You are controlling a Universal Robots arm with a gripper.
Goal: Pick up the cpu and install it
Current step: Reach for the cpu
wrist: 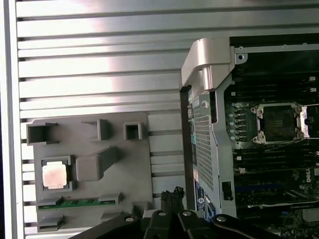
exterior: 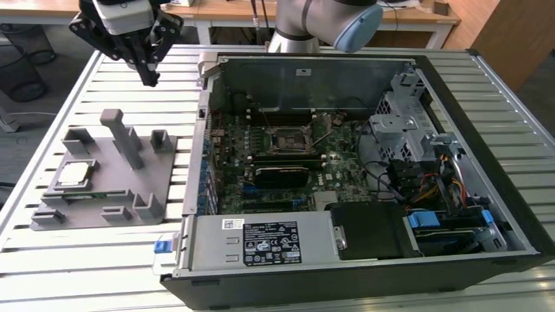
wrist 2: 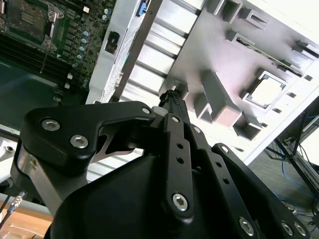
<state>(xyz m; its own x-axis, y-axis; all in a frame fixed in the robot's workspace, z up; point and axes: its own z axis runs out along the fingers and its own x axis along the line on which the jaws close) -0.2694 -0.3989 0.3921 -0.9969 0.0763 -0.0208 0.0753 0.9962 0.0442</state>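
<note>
Hovering over the slatted silver metal table (exterior: 87, 260), the black two-finger gripper (exterior: 151, 79) sits clear of all parts, toward the exterior view's left of the open black desktop computer case (exterior: 498, 136). Its fingers are drawn together at the tips and grasp nothing; both wrist views agree (wrist 2: 173, 94) (wrist: 172, 193).

The cpu (exterior: 74, 173), a small flat square chip with a shiny silver top, lies flat in a square pocket of the grey moulded plastic holding fixture (exterior: 108, 177). The fixture rests on the table beside the case, on the exterior view's left. The chip is well apart from the gripper and untouched. In the first wrist view the cpu (wrist: 54, 175) is framed by the pocket's raised walls, with a long thin green memory stick (wrist: 79, 202) lying in a slot of the same fixture just beside it.

Inside the case, the black-framed square processor socket (exterior: 286, 138) on the green motherboard holds no chip, and its dark centre is exposed in the first wrist view (wrist: 279, 122). The installation has not been carried out.
</note>
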